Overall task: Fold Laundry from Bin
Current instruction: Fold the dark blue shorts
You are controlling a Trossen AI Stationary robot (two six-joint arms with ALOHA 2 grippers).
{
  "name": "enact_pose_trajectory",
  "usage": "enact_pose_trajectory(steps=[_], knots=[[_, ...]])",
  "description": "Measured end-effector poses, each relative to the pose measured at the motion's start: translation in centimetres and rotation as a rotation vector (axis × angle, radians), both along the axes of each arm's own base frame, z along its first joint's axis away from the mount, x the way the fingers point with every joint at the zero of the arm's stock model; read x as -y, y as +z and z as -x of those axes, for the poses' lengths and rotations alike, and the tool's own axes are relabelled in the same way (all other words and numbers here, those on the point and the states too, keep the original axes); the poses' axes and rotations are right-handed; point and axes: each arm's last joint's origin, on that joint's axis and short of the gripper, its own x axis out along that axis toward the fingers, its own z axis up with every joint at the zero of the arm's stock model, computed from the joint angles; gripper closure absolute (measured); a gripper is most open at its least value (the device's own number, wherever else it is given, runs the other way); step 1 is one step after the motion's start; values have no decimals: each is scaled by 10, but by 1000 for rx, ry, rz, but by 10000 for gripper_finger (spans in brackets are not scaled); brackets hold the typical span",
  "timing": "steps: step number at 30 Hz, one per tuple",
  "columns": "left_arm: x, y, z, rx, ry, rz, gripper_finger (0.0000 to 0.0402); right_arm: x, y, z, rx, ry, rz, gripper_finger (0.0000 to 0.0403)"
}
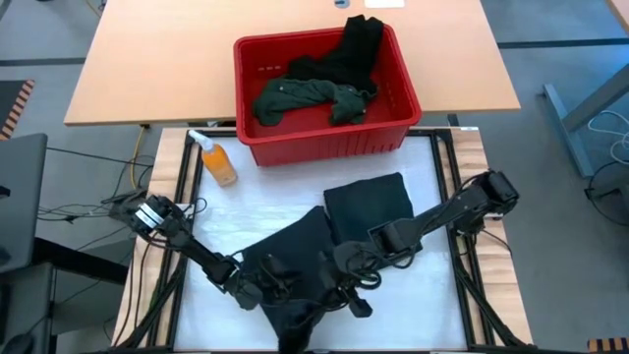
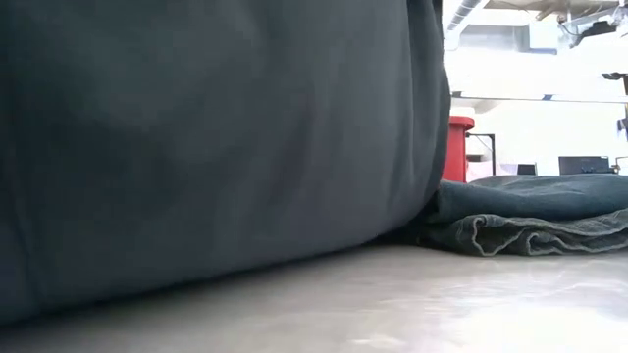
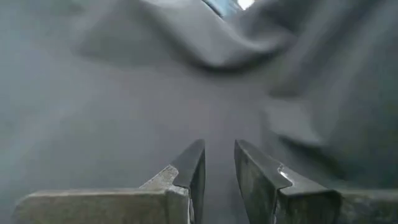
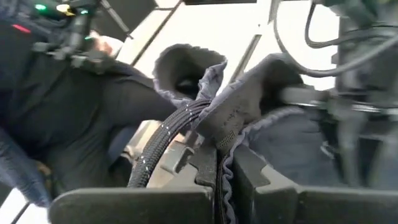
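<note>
Red bin (image 1: 324,143) well beyond both grippers, holds dark green shirt (image 1: 295,95) plus black piece (image 1: 356,44). Left gripper (image 1: 267,286) and right gripper (image 1: 346,290) each pinched on black garment (image 1: 295,251) at table's near edge. Folded jeans (image 1: 369,205) just beyond right gripper. Orange bottle (image 1: 216,160) beyond left gripper, beside bin.

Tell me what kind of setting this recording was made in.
Likely a robotics lab or workshop, not a home: a framed white work table stands on a grey floor with loose cables, a plain wooden desk behind it holds the red bin, and the low view shows ceiling ducts.
</note>
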Motion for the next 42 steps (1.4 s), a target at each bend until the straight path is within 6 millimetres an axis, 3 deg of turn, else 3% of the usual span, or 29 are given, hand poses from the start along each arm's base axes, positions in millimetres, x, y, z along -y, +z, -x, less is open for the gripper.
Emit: enact_pose_trajectory(steps=[11,23,30,34,42], knots=[[22,19,-11,35,-369,192,327,33,-6,-13,-52,-147,-6,363],[36,40,-27,138,-559,206,327,32,8,-5,-38,-148,-49,363],[46,28,-52,150,-642,219,327,28,19,9,-45,-147,-30,363],[42,29,-50,116,-629,205,327,23,13,12,-95,-146,-14,363],[29,69,-19,-67,-478,46,327,11,11,19,-106,-142,4,363]])
